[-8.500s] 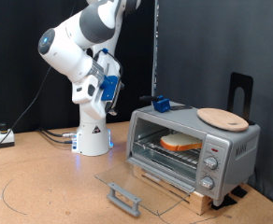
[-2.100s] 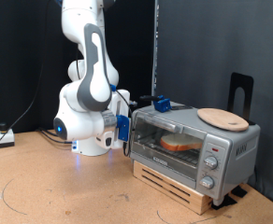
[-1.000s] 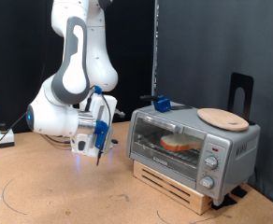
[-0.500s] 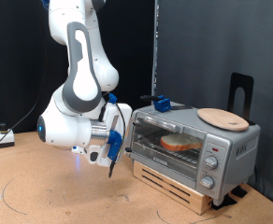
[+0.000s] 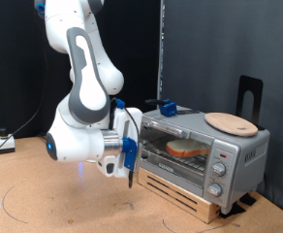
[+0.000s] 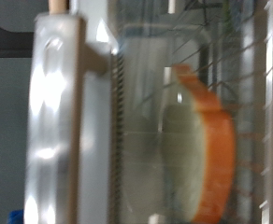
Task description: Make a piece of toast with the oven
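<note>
Swung back toward toaster oven [image 5: 202, 153] from half second before; gripper [image 5: 130, 176] hung low beside oven's left front corner in exterior view. Finger spread: fully open. Glass door [image 6: 150, 140] shut, slice of bread [image 5: 187, 149] on wire rack inside. Risk judged: fingers clipping door handle [image 6: 57, 121], jolting oven on wooden pallet [image 5: 180, 195].

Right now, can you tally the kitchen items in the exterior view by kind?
Toaster oven: 1
Piece of toast, inside it: 1
Round wooden board, on top: 1
Total: 3
The hand is by the oven's glass door.
</note>
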